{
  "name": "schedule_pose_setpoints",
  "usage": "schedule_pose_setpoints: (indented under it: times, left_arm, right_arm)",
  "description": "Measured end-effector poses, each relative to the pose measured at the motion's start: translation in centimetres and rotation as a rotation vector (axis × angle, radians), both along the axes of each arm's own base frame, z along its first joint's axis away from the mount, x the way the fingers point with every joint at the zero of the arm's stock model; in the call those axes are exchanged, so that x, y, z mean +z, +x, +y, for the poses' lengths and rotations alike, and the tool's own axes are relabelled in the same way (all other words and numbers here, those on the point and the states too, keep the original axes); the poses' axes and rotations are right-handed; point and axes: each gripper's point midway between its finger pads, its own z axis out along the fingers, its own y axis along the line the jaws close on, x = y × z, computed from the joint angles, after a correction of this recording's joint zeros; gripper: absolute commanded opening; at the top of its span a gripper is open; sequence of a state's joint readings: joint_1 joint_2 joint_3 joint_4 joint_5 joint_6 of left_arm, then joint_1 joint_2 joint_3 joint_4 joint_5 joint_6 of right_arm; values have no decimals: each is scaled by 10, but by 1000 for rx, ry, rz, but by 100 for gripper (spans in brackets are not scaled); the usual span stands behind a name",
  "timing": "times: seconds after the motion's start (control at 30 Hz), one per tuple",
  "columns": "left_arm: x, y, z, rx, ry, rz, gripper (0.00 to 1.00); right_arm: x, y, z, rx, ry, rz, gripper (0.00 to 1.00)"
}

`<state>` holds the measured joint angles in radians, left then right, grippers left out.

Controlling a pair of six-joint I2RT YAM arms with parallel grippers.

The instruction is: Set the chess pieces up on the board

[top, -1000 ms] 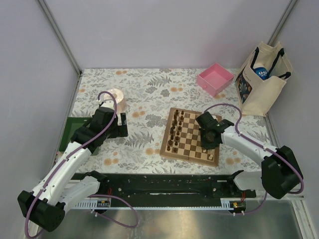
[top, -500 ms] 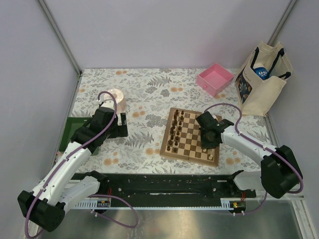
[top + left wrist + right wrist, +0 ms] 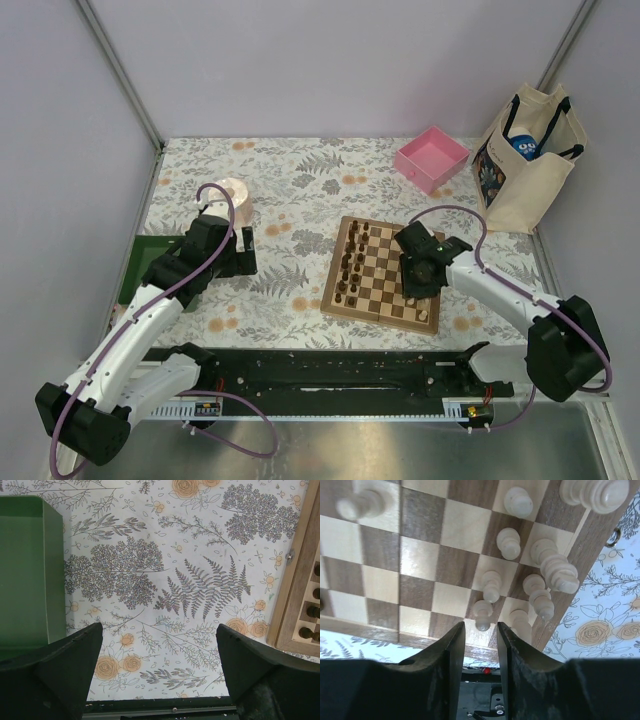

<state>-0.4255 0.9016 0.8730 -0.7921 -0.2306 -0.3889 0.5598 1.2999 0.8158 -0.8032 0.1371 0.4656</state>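
1. Over the last second the right pincer [image 3: 481,632] has gone from closed to slightly apart, and its fingertips have stayed in nearly the same place. The left arm and the square chequered wooden chessboard [image 3: 385,272] have not shifted.
2. The right pincer's jaws stand narrowly apart. A small pale tan wooden pawn [image 3: 483,614] stands upright right at the fingertips. The gap is wider than the pawn, so it looks released rather than clamped.
3. That pawn sits on a square in the board's near right corner, beside the other pale tan wooden chessmen [image 3: 509,542]. These form two rough lines along the right border.
4. The dark brown wooden chessmen [image 3: 347,262] stand along the opposite, left border. I take this as the two armies being ranked to face each other, with the middle squares left bare but for one pale pawn.
5. The left pincer [image 3: 159,627] is spread wide and holds nothing. It hangs over the floral-patterned counter [image 3: 150,555], between the flat green tray [image 3: 25,570] and the board's left border. It is probably parked there to stay clear of the working arm.
6. The pale side is still short of pieces, so the setup is only part done.
7. The risk is the crowding in this corner, since a sideways withdrawal could topple the neighbouring pieces. A straight lift looks safer.
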Motion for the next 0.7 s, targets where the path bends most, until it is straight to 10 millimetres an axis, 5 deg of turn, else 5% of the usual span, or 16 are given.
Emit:
schedule_pose_setpoints:
  times: [0.37,0.7]
  left_arm:
    - [0,0,0,0,0,0,99]
    - [0,0,0,0,0,0,99]
  right_arm:
    - [50,30,34,71,149,-117,47]
    - [19,60,60,80,142,-40,51]
